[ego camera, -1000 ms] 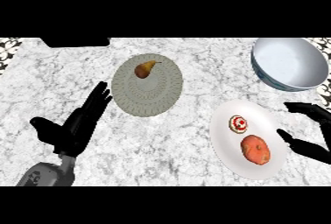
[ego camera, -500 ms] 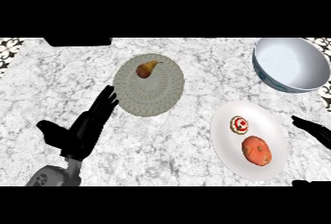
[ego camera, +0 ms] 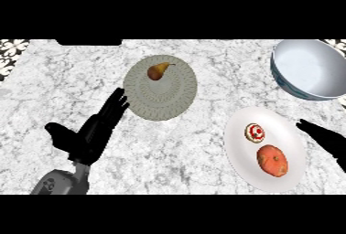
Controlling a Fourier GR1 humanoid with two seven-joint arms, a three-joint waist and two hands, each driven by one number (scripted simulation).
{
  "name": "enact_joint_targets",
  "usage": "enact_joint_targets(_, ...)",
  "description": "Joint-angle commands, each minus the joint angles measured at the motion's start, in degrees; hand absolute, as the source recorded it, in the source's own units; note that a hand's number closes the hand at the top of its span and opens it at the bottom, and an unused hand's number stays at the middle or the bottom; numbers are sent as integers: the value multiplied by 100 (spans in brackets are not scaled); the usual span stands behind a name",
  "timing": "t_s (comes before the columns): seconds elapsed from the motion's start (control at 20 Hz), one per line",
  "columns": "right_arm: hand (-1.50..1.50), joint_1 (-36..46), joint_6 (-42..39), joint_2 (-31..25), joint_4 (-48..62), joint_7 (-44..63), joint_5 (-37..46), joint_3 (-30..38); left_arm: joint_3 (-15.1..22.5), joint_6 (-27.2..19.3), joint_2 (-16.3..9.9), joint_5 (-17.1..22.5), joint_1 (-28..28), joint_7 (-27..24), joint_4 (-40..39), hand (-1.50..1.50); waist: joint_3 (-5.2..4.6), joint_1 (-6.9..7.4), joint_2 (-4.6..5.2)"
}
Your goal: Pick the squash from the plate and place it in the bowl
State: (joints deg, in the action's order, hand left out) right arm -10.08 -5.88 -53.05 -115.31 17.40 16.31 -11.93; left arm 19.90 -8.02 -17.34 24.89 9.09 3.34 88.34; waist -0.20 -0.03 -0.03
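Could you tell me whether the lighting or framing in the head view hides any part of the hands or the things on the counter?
Head view: lighting is even, with no glare on the bowl or either plate. The black left hand shows almost no surface detail. The right hand is cut off by the right edge. The squash shows clearly on the white plate.

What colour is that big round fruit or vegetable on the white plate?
The round squash is orange-red with paler mottled patches, on the white plate; the head view shows it.
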Motion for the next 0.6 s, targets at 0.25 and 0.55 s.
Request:
enact_joint_targets(0.25,-150,905,-1165,539,-200,2414,53,-628,-11,203,283,-270,19,-228,-367,0,13,40,14)
enact_joint_targets(0.55,-150,1413,-1547,1243,749,2710,604,-1111,-436,509,53,-34,-12,133,38,0,18,68,11)
